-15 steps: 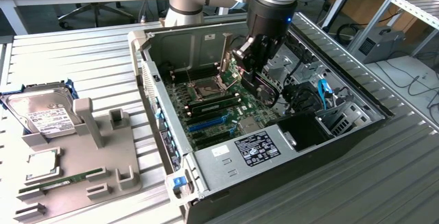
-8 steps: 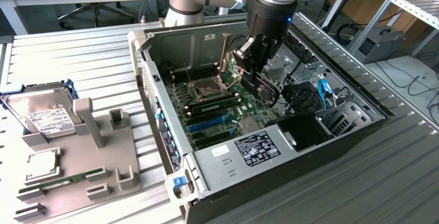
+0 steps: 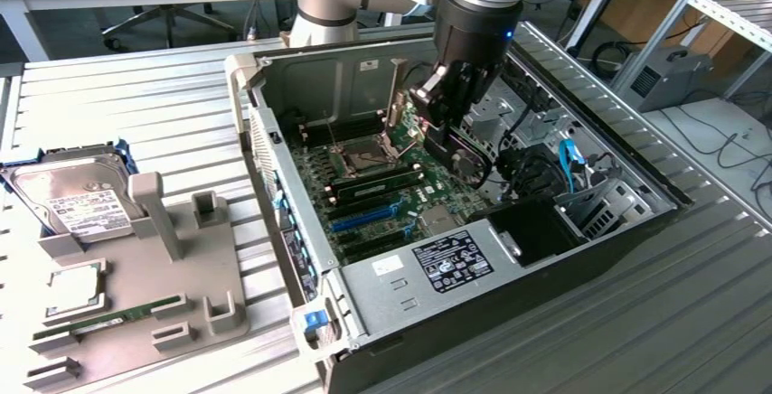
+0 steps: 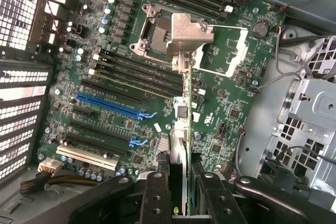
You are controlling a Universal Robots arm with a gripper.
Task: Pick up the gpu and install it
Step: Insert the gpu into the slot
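My gripper (image 3: 449, 114) hangs inside the open computer case (image 3: 259, 132), above the green motherboard (image 3: 374, 195). It is shut on the gpu (image 3: 466, 157), a thin dark card held on edge and hanging below the fingers. In the wrist view the gpu (image 4: 181, 129) shows edge-on, running out from between the two black fingers (image 4: 155, 198) of the gripper (image 4: 181, 205) to its silver bracket (image 4: 186, 35) at the far end. The card hovers clear of the board, over the area beside the black slots and the long blue slot (image 4: 113, 106).
On the exterior view's left, a grey fixture tray (image 3: 181, 304) carries a silver hard drive (image 3: 72, 200), a processor chip (image 3: 72, 287) and a green RAM stick (image 3: 108, 317). Inside the case are the power supply (image 3: 447, 263), cables (image 3: 567, 164) and a metal drive cage (image 4: 307, 124).
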